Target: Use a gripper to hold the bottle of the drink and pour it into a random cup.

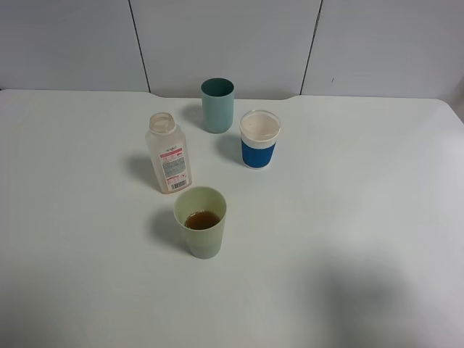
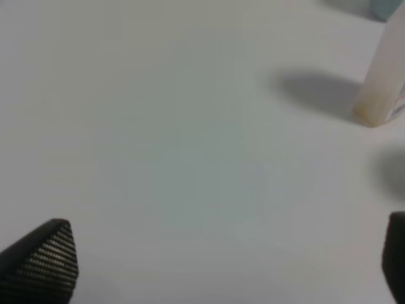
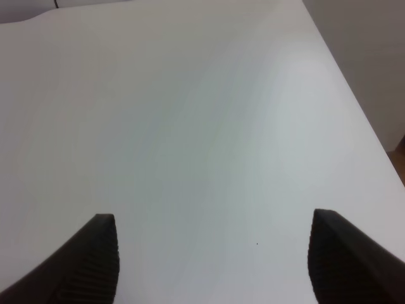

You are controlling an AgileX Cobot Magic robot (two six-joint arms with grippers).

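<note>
The bottle [image 1: 167,154] stands upright on the tabletop [image 1: 348,217], uncapped; the cup [image 1: 201,221] holds brown liquid. Left end effector [image 2: 228,259] and right end effector [image 3: 212,253]: both released, grasping nothing.

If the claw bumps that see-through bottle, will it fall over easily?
Probably, yes. The bottle looks almost empty, with the brown drink already in the yellow-green cup, so it is likely light and easy to knock. It stands tall on a small base, which makes tipping more likely. Its flat sides suggest it would slide or flop, not roll far.
</note>
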